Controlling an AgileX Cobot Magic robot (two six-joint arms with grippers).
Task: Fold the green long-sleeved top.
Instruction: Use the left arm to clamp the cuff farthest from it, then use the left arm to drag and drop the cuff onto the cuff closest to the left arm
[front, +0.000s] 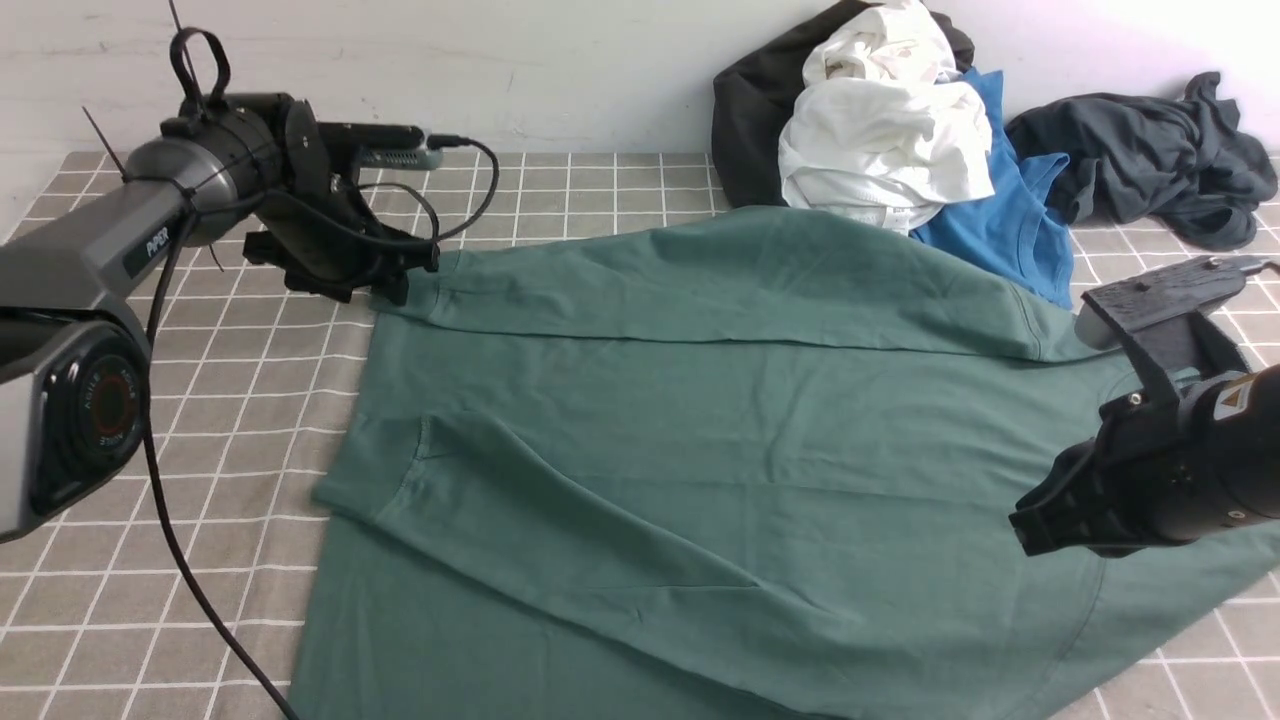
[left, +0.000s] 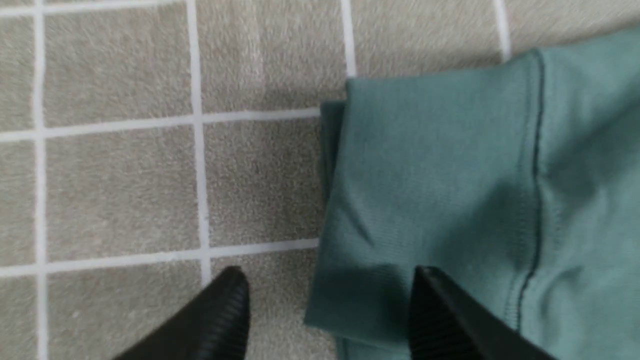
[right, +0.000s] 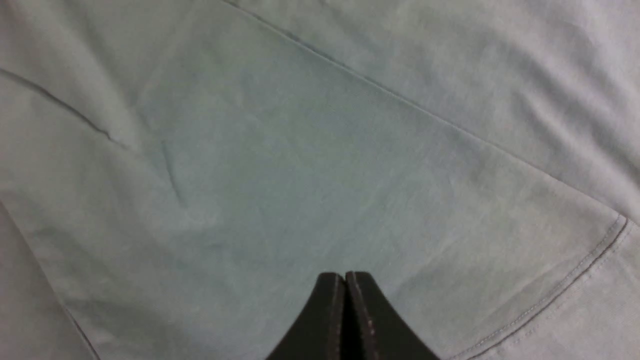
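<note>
From the front, the green long-sleeved top (front: 700, 430) lay spread on the desk (front: 200, 400), its far sleeve (front: 700, 290) running leftward to the left hand (front: 398, 288). The left wrist showed that hand (left: 327, 274) released, straddling the cuff (left: 400, 190) edge. The right wrist showed the right hand (right: 345, 280) clenched, empty, above green cloth.

We see a plain white wall (front: 450, 70) behind a beige-grey surface (front: 230, 430) gridded with thin white lines; light glares on the wall's right end.
</note>
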